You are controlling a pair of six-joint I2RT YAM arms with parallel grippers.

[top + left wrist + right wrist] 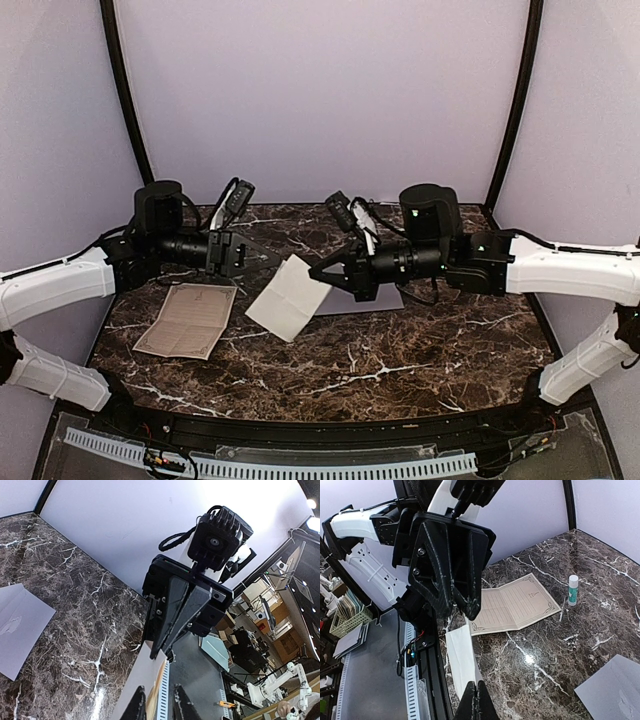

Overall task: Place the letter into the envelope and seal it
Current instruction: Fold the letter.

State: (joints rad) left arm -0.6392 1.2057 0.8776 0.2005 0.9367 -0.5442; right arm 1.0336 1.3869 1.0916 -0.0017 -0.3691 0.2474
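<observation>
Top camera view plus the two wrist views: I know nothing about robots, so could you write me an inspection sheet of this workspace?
Surface: glossy dark brown marble tabletop with white veins.
Job's things: pale grey-lavender paper envelope lies flat on the marble; white folded paper sheet is held by one edge.
Clutter: tan ornate-bordered sheet lies open and flat; small white glue stick stands upright near its corner.
Grippers: right gripper has its jaws shut on the white sheet; left gripper has its jaws slightly apart, holding nothing.
Cables: black looped cable at a wrist camera; white slotted cable duct along the near edge.
Surroundings: pale lavender walls, black corner poles.
</observation>
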